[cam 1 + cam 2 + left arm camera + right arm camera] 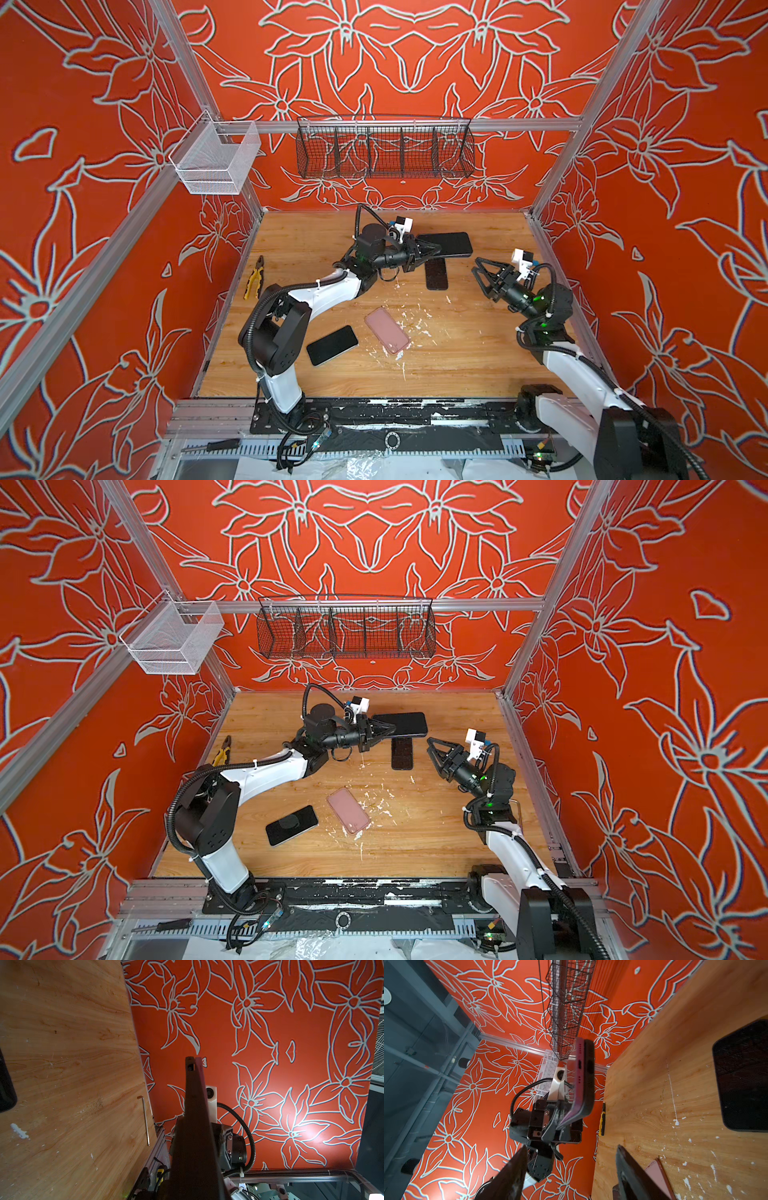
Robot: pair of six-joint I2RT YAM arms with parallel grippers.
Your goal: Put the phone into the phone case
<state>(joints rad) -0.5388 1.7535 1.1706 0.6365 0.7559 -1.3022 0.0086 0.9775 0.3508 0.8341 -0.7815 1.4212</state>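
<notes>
Right tool [475, 266] gapes, apart from phone [453, 243] in left tool [434, 249].

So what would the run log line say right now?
left gripper: shut on pink phone backed by black case, off the table | right gripper: open, empty | pink case: lying on table

Phone [193, 1095] cut by edge; pliers [224, 746] half behind left arm [266, 771].

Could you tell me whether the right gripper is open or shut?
Open. In its wrist view the right gripper shows its two fingers spread wide apart, with nothing gripped between them.
</notes>
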